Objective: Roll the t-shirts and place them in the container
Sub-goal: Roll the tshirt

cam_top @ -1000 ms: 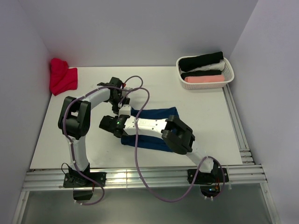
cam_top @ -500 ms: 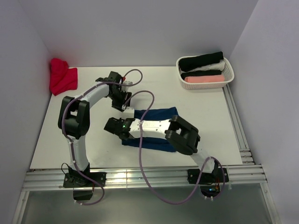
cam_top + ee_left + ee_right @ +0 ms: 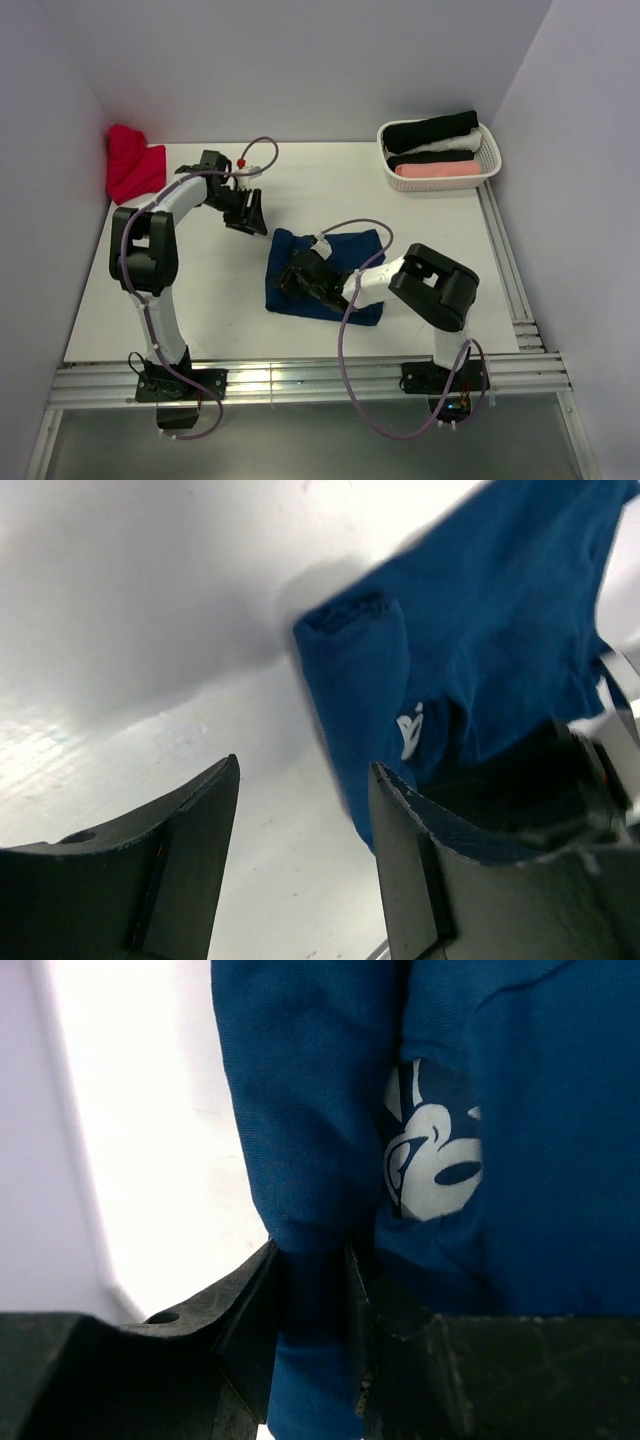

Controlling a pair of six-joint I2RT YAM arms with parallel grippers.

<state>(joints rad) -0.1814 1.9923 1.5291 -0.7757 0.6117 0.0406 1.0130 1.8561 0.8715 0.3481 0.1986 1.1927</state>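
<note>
The blue t-shirt (image 3: 288, 248) lies mid-surface (image 3: 200, 285), partly folded. The right claw (image 3: 312, 1280) pinches a fold at its left edge. The left claw (image 3: 303, 780) gapes wide and empty, just far-left of it.

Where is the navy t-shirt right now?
Top view: the navy t-shirt lies mid-table, its left fold pinched by the right gripper; the left gripper hovers open just beyond its back-left corner.
</note>
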